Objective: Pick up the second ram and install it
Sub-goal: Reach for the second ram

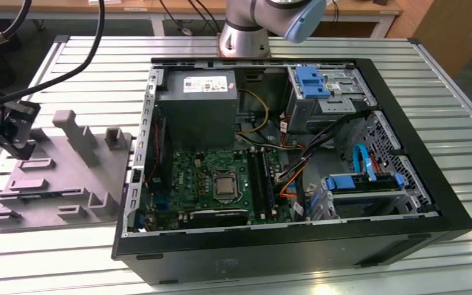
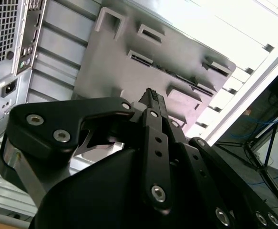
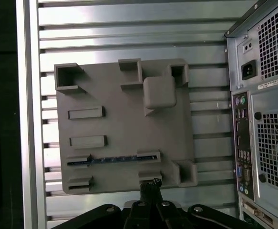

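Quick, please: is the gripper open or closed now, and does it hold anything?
Gripper: closed, holding nothing; ram lies in the tray.

- A silver, ribbed metal table [image 1: 432, 80] runs across the whole scene in the exterior view.
- A grey moulded tray [image 1: 59, 175] lies flat on the table at the exterior view's left.
- An open black computer case [image 1: 302, 246] lies on its side just beside the tray, towards the exterior view's right.
- The arm's silver base [image 1: 244, 40] stands at the table's far edge, behind the case.
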### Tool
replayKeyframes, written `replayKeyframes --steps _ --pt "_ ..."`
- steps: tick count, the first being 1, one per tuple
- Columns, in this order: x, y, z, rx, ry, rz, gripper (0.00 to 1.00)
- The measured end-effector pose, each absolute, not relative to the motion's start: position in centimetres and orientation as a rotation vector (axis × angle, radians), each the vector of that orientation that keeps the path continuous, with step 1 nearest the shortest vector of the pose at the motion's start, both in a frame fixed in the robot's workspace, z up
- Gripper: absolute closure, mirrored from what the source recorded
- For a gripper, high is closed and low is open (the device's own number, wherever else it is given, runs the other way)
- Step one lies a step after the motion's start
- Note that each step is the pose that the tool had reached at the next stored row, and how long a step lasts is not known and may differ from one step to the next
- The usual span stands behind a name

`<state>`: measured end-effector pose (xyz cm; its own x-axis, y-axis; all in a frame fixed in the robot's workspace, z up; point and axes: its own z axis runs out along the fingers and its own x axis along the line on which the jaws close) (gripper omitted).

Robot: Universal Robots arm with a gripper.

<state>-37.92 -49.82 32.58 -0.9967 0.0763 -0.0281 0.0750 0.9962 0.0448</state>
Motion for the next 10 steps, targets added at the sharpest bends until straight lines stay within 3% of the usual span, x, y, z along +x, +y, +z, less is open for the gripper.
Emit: replayKeyframes --steps 10 --pt "-39.5 -49.9 30.8 0.118 3.109 0.068 0.89"
